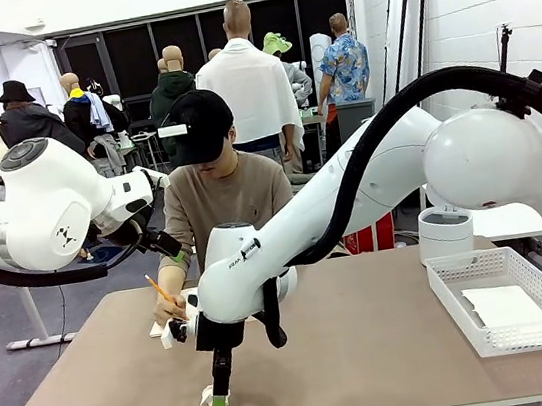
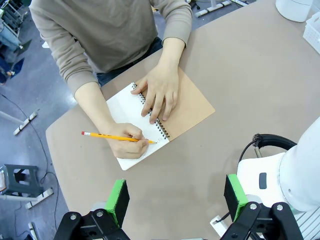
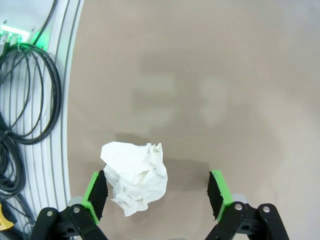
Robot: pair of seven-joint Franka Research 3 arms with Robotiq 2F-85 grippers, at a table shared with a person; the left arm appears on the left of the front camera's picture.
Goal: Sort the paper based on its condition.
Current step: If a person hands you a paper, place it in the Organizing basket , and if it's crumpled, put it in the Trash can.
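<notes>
The right claw [image 3: 157, 192] straddles a crumpled paper [image 3: 136, 182] on the desk [image 3: 225, 75], jaws wide, holding nothing; next, it should probably shift to centre and close. The left claw [image 2: 176, 197] hangs open, empty.

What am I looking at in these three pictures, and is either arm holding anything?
Two white robot arms, left and right, share a table with a person. The front picture looks across it; the other two look down from each arm's wrist. The right tool is open, low over a crumpled paper ball that lies between its fingers, not gripped. The left tool is open and empty, above the person writing with a pencil in a notebook. A flat sheet lies in the white tray.
</notes>
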